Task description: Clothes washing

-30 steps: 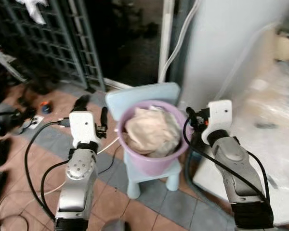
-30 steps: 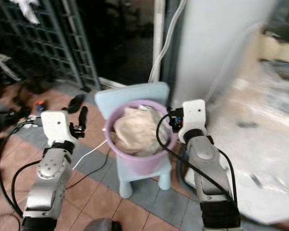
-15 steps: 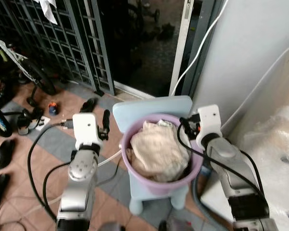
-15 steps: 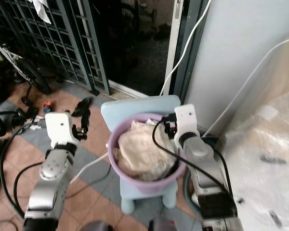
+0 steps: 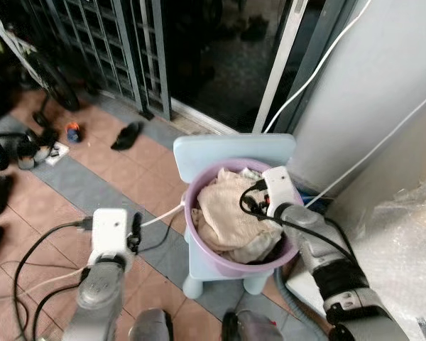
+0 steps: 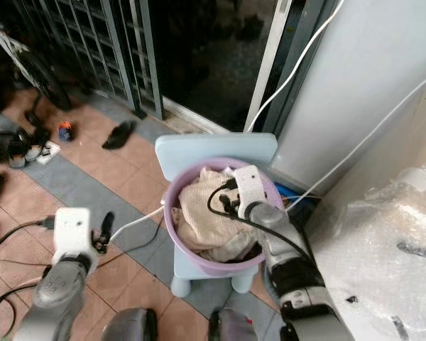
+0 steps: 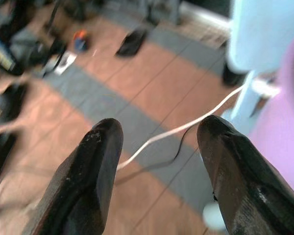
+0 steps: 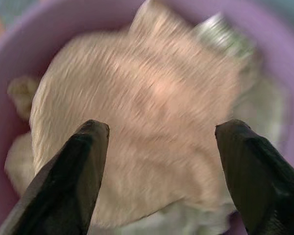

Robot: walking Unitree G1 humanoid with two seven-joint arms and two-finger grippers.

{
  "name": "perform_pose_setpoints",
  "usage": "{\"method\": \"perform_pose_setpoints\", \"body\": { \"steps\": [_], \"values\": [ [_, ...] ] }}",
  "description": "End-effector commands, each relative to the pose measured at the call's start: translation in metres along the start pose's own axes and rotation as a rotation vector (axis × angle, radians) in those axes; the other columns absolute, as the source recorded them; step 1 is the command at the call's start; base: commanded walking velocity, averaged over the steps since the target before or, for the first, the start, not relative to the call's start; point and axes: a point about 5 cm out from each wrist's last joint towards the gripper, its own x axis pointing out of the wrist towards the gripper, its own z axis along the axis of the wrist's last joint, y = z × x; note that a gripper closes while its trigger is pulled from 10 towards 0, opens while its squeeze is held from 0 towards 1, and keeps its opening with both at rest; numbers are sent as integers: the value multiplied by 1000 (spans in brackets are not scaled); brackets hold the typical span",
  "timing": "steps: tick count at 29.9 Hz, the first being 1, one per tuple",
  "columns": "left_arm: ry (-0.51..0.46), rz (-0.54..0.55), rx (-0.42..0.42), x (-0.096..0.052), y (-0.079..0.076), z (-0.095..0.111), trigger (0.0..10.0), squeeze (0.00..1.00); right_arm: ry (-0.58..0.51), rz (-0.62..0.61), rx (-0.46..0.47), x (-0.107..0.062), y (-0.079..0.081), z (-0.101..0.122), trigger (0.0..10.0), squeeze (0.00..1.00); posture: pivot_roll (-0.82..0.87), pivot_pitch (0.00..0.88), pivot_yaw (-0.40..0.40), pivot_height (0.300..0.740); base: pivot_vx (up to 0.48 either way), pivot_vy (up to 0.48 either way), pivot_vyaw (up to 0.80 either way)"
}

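tiled floor (image 5: 71,192), pale blue stool (image 5: 231,153), sandals (image 5: 128,135), white cable (image 5: 160,215)

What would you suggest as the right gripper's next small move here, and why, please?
Probably lower the right gripper onto the beige clothes and close: its fingers are spread open just above the pile in the purple basin, holding nothing.

Right hand (image 8: 159,171) spread wide, arm extended, left hand (image 7: 159,161) spread, low

A black sandal (image 5: 127,135) lies on the tiled floor (image 5: 71,185) — near a dark metal grille (image 5: 121,42).
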Motion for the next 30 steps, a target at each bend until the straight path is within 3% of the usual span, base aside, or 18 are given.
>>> {"method": "perform_pose_setpoints", "body": {
  "steps": [1,4,5,6,7,12,14,17,18,19,20,25,30],
  "values": [
    [6,27,9,-9,5,2,10000,0,17,30,-22,4,7,-2,10000,992,160,287,-87,740,0,0,0],
    [19,43,16,-20,10,0,10000,0,21,43,-39,8,13,-2,10000,984,180,316,-89,740,0,0,0],
    [23,48,18,-24,11,1,10000,0,20,48,-51,11,15,-2,10000,518,195,333,-91,740,0,0,0],
    [26,51,18,-27,12,1,10000,0,18,51,-60,12,16,-1,10000,518,200,339,-91,740,0,0,0],
    [31,58,21,-34,15,2,10000,0,15,43,-87,16,18,1,10000,0,211,357,-90,740,0,0,0],
    [47,71,23,-49,18,4,10000,0,-2,-20,-185,22,18,5,10000,0,235,401,-88,740,0,0,0],
    [58,75,23,-54,18,4,10000,0,-16,-37,-257,25,23,8,10000,0,234,412,-88,740,0,0,0],
    [64,74,22,-57,18,5,10000,0,-20,-25,-286,27,29,9,10000,0,236,415,-89,740,0,0,0],
    [69,73,21,-58,17,5,10000,0,-19,-12,-293,29,34,8,6471,0,237,416,-89,740,0,0,0],
    [69,73,21,-58,17,5,10000,0,-19,-12,-293,29,34,8,6471,0,237,416,-89,740,0,0,0],
    [70,73,20,-58,16,6,10000,0,-11,-4,-291,30,38,6,0,0,242,419,-95,740,0,0,0],
    [69,77,19,-60,15,9,10000,0,5,19,-296,31,46,0,0,0,252,424,-107,740,0,0,0],
    [71,99,20,-61,19,9,10000,0,24,17,-269,31,44,-6,0,0,257,427,-118,740,0,0,0]
  ]
}}
